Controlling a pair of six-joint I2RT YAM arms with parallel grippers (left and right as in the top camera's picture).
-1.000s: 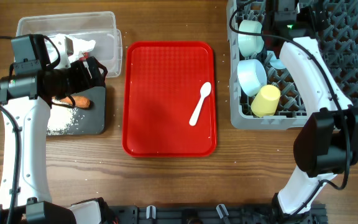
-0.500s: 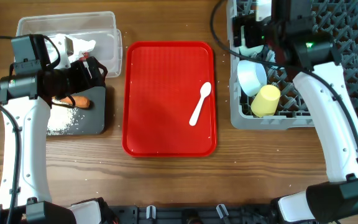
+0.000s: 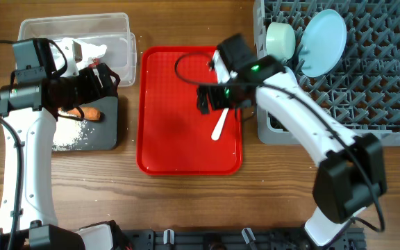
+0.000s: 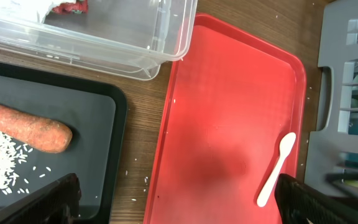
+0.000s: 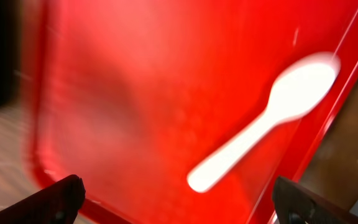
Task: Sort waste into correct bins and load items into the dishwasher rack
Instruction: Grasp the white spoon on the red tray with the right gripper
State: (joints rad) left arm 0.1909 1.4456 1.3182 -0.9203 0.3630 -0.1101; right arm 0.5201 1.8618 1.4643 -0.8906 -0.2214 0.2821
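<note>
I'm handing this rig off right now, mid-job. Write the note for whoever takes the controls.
Left claw: open, empty, hanging where the clear tub meets the black tray.
Right claw: open, empty, above the white plastic spoon on the red tray.
Done: napkin in the clear tub; carrot and rice on the black tray; plate and a bowl standing in the dishwasher rack.
Left: the spoon goes into the rack. The right arm hides part of the rack's front, so check there.
</note>
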